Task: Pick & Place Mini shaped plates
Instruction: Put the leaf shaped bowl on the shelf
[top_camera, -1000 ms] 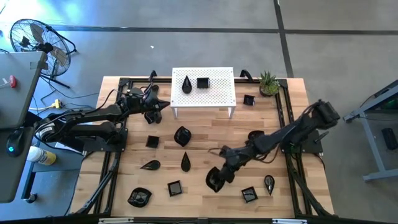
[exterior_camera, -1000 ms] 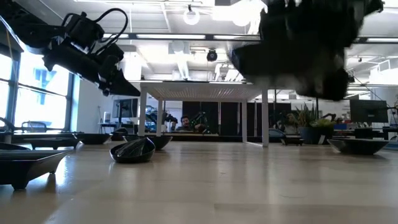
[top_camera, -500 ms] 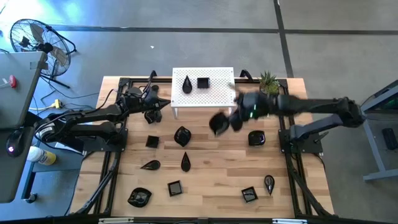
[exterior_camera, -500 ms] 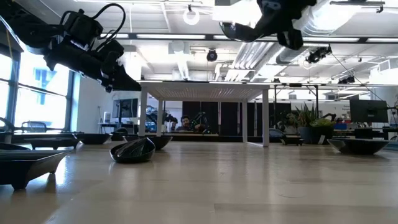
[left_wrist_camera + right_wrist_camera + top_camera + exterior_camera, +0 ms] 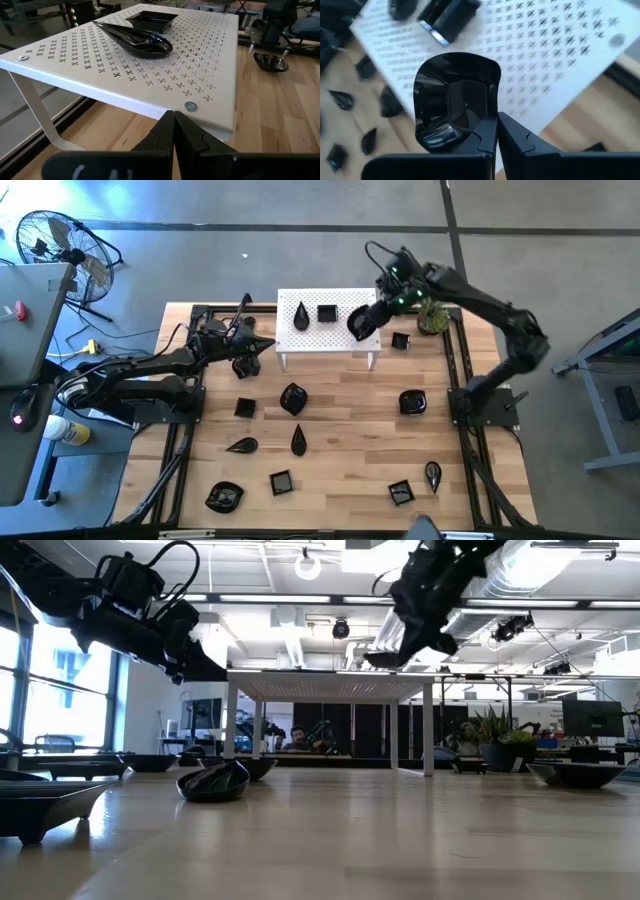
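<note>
My right gripper point(image 5: 373, 314) is shut on a glossy black rounded-square mini plate point(image 5: 454, 102), which hangs above the right part of the white perforated stand point(image 5: 340, 330). A teardrop plate point(image 5: 301, 315) and a square plate point(image 5: 326, 312) lie on the stand's top. Several more black mini plates lie on the wooden table, among them a leaf form point(image 5: 293, 397) and a rounded one point(image 5: 412, 401). My left gripper point(image 5: 250, 352) waits shut beside the stand's left leg, its fingers point(image 5: 174, 131) pointing at the stand's corner. My right gripper pinches the plate's rim point(image 5: 481, 129) between its two fingers at one edge. The fingers slant down from above toward the stand. The plate is lifted clear of stand and table and sits tilted in the hold point(image 5: 388, 656).
A small green potted plant point(image 5: 432, 313) stands at the far right, with a small square plate point(image 5: 400, 340) next to it. The stand's right half point(image 5: 355, 305) is bare. Black frame rails run along both table sides. A fan point(image 5: 60, 245) stands beyond the table's left.
My right gripper has swung up from the table's near middle toward the far edge, carrying the black plate lifted clear. It is now above the stand's right part, with the fingers tipped further downward.
</note>
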`<state>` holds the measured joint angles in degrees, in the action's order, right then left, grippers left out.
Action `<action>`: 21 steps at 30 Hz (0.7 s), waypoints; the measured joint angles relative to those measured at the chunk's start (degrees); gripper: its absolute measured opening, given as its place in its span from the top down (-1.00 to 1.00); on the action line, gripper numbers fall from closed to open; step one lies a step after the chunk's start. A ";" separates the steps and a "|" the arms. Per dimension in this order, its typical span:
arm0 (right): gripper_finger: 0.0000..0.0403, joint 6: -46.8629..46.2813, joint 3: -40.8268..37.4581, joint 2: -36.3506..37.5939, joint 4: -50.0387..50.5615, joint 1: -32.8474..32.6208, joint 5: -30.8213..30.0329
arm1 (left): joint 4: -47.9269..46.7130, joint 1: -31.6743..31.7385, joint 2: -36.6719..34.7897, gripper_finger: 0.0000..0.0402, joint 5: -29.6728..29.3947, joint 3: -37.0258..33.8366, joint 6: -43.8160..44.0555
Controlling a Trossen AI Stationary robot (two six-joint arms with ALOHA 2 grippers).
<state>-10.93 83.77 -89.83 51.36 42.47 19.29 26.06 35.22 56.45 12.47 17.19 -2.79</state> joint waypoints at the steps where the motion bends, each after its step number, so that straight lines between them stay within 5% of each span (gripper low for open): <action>1: 0.97 1.35 1.81 -1.80 0.48 0.73 0.40 | 0.00 0.00 0.00 1.00 0.00 0.00 0.02; 8: 0.97 6.43 11.53 -10.52 5.33 3.32 1.02 | -0.03 0.01 0.00 1.00 -0.01 0.00 0.02; 21: 0.97 5.43 11.98 -12.40 4.90 4.84 0.80 | -0.04 0.00 -0.01 1.00 -0.03 0.00 -0.44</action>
<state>-5.50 95.74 -102.23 56.27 47.31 20.09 26.02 35.22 56.44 12.44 17.19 -3.22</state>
